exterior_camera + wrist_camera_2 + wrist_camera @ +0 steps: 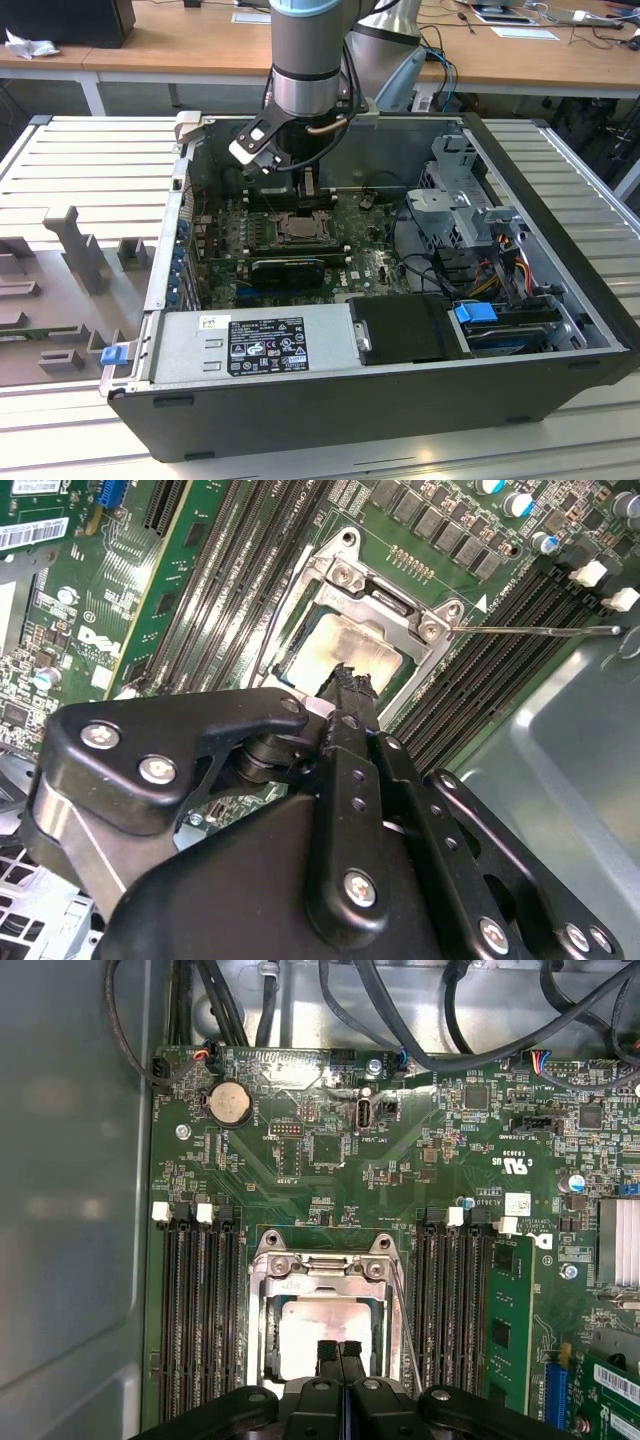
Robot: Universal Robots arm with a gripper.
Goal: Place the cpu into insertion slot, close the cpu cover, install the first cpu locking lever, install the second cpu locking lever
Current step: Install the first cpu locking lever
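The cpu (322, 1328) lies flat in the insertion slot (299, 229), its pale silver top showing through the window of the cpu cover (268, 1305). The cover lies down over the chip. A thin wire lever (540, 631) sticks out sideways from the socket's corner, unlatched; in the first wrist view a lever (402, 1310) runs slanted along the socket's side. My gripper (340, 1348) hangs directly over the chip with its two black fingers pressed together and nothing between them. In the second wrist view the gripper (350, 677) has its tips at the chip's near edge; contact cannot be judged.
Long black memory slots (200, 1310) flank the socket on both sides. A black graphics card (288, 268) lies just in front of it. Cables (420, 1020) and the drive cage (465, 200) crowd the case, whose walls (560, 230) rise all around.
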